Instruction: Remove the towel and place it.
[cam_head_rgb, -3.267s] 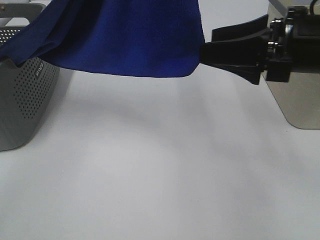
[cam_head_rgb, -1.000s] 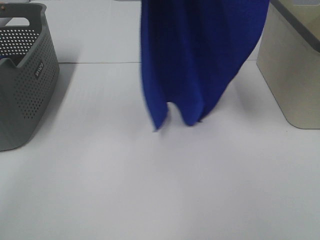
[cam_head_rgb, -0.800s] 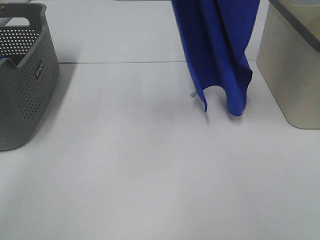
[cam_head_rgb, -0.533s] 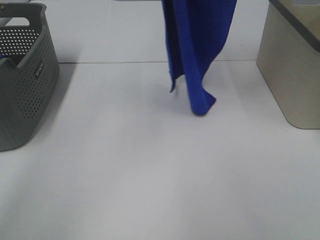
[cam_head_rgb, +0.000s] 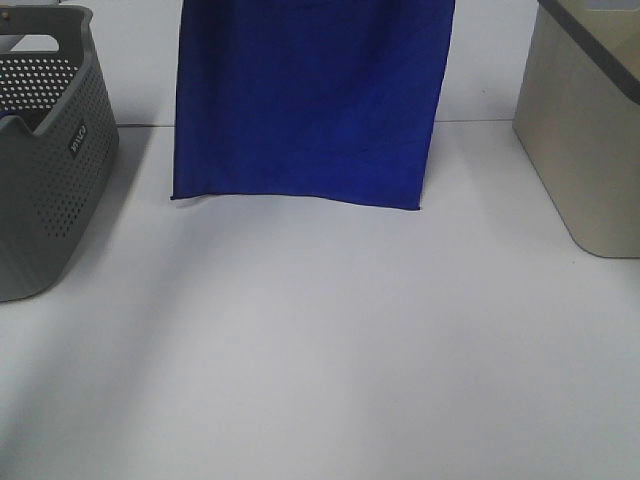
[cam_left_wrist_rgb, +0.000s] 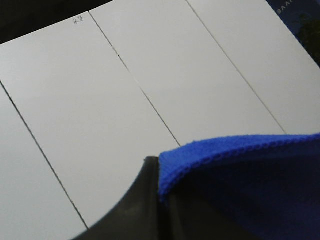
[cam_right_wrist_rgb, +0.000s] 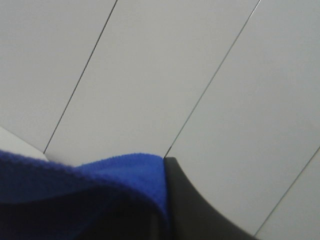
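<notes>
The royal-blue towel (cam_head_rgb: 310, 100) hangs spread flat like a curtain in the exterior high view, its top out of the frame and its bottom edge just above the white table (cam_head_rgb: 320, 350). Both grippers are out of that view, above it. In the left wrist view my left gripper (cam_left_wrist_rgb: 159, 187) is shut on a top corner of the towel (cam_left_wrist_rgb: 240, 170); one black finger (cam_left_wrist_rgb: 135, 200) shows. In the right wrist view my right gripper (cam_right_wrist_rgb: 167, 200) is shut on the other top corner of the towel (cam_right_wrist_rgb: 100, 185), beside a black finger (cam_right_wrist_rgb: 195, 210). No tag shows.
A grey perforated basket (cam_head_rgb: 50, 150) stands at the left edge of the table. A beige bin (cam_head_rgb: 585, 130) stands at the right edge. Both wrist views look at white panelled wall with thin dark seams.
The towel hung bunched and swinging from the right gripper; now it is stretched wide and flat between both grippers. Earlier still it was being pulled out of the grey basket.
</notes>
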